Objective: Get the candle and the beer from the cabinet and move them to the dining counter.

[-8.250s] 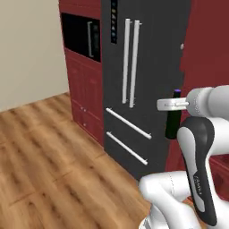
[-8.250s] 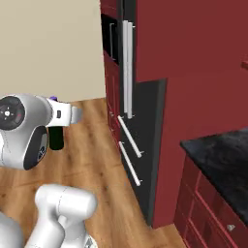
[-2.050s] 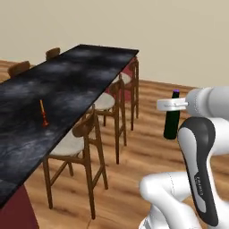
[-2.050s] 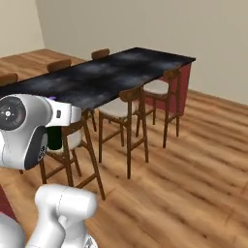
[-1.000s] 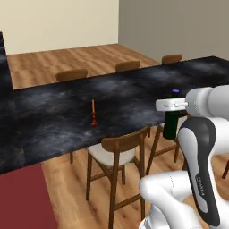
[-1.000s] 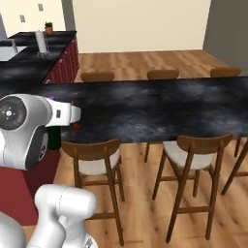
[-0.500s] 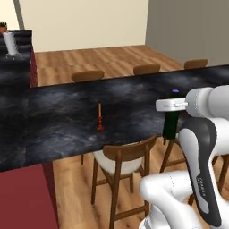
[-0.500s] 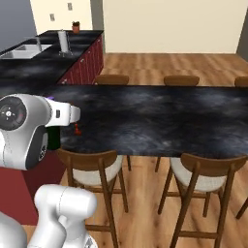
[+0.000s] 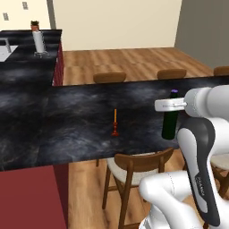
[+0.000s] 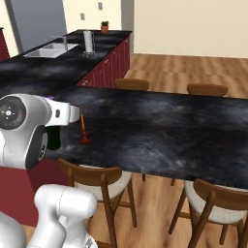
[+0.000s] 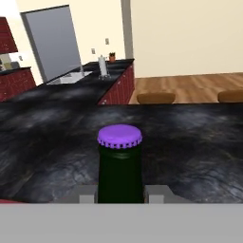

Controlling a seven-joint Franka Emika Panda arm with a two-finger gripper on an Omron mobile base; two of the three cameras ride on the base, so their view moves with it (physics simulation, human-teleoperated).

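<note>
Left base view: claw (image 9: 170,106) clamped on neck of one dark green-black glass bottle with purple cap (image 9: 169,120), held upright over near edge of long black marble-look surface (image 9: 67,120), likely carried so for setting down. One thin orange taper candle on dark red foot (image 9: 115,123) upright on surface, left of bottle, apart.

Right base view: candle (image 10: 84,129) just beside arm; two wooden chairs (image 10: 101,186) at near side, two chair backs at far side.

Hand view: purple cap (image 11: 119,135) centred between fingers (image 11: 88,193), jaws partly closed on neck.
</note>
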